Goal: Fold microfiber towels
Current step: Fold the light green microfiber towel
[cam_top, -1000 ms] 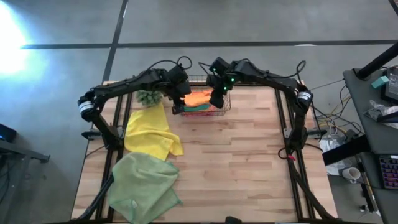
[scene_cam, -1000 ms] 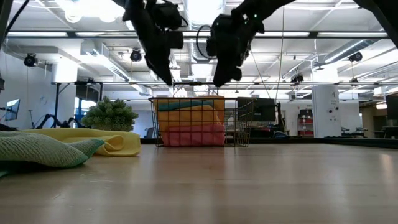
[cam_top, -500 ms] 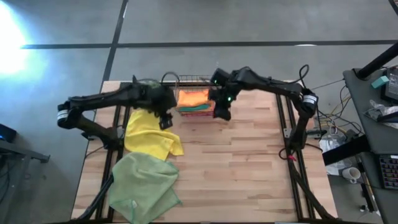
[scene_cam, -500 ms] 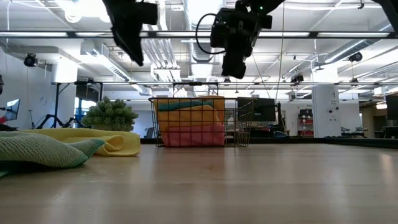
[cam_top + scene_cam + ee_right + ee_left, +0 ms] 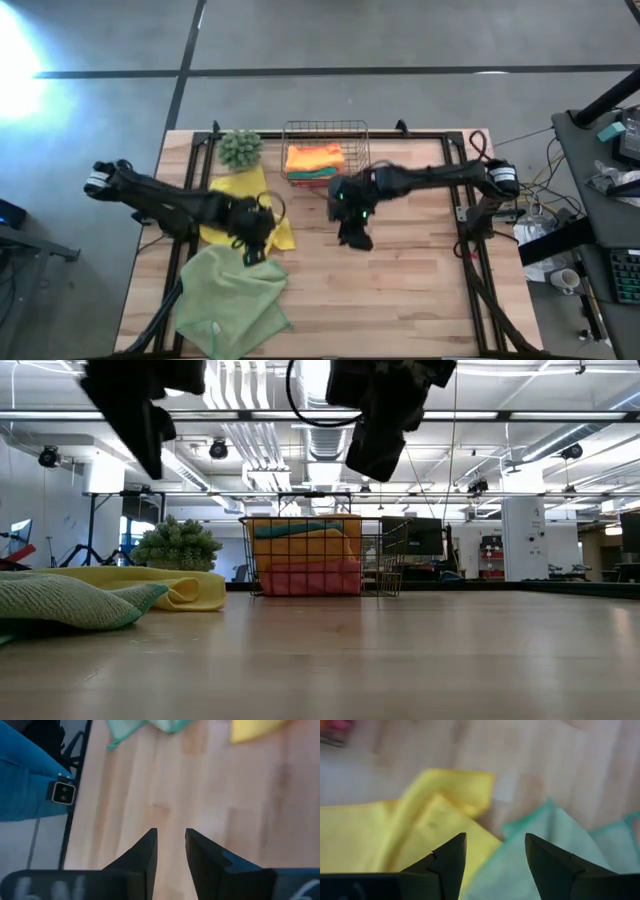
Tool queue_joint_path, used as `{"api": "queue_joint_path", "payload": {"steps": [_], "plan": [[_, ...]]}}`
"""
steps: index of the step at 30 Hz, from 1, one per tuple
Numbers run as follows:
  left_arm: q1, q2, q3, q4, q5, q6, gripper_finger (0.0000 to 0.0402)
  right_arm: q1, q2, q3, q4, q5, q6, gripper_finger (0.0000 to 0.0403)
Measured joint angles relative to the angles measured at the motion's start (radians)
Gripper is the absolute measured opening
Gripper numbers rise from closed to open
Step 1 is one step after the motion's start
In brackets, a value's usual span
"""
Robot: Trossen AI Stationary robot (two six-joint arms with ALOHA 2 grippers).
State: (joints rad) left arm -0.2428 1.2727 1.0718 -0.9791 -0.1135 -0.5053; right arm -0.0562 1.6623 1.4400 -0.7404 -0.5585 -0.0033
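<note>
A crumpled yellow towel (image 5: 235,200) lies at the table's left, its near end beside a pale green towel (image 5: 230,295) at the near left corner. My left gripper (image 5: 248,252) hangs open above where the two meet; its wrist view shows the yellow towel (image 5: 420,825) and the green towel (image 5: 545,845) below the fingers. My right gripper (image 5: 355,238) hovers over bare wood at mid-table, its fingers (image 5: 145,845) a narrow gap apart with nothing between. An orange towel (image 5: 313,157) tops a stack in the wire basket (image 5: 325,125) at the far edge.
A spiky green ball plant (image 5: 240,148) stands at the far edge, left of the basket. The low view shows teal, orange and pink layers in the basket (image 5: 300,555). Bare wood spreads over the table's middle and right (image 5: 400,280).
Both grippers have left the basket at the far edge. My left gripper has swung toward the table's left and near edge and now hangs over the yellow and green towels. My right gripper has come toward the near edge over bare wood. The towels have not moved.
</note>
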Motion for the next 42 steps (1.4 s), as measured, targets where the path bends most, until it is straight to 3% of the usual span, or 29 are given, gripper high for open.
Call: {"api": "queue_joint_path", "payload": {"steps": [8,15,17,21,27,32,37,42], "plan": [[-0.286,0.059,0.009,0.014,0.005,-0.181,0.0187,0.228,0.000,-0.088,0.251,0.189,0.058,0.0093],[-0.516,0.131,0.044,0.038,0.067,-0.359,0.0187,0.329,0.000,-0.103,0.383,0.272,0.056,0.0093],[-0.569,0.162,0.066,0.037,0.099,-0.369,0.0187,0.341,0.000,-0.103,0.406,0.272,0.056,0.0095],[-0.648,0.217,0.114,0.040,0.262,-0.372,0.0187,0.351,0.001,-0.103,0.440,0.271,0.045,0.0098],[-0.713,0.281,0.138,0.085,0.433,-0.364,0.0187,0.364,0.043,-0.103,0.493,0.273,-0.002,0.0114],[-0.720,0.319,0.139,0.090,0.443,-0.289,0.0187,0.400,0.092,-0.104,0.536,0.270,-0.096,0.0132],[-0.719,0.374,0.127,0.089,0.456,-0.135,0.0187,0.402,0.136,-0.086,0.566,0.275,-0.098,0.0136],[-0.701,0.417,0.110,0.090,0.494,-0.084,0.0187,0.403,0.162,-0.047,0.572,0.273,-0.101,0.0137]]}}
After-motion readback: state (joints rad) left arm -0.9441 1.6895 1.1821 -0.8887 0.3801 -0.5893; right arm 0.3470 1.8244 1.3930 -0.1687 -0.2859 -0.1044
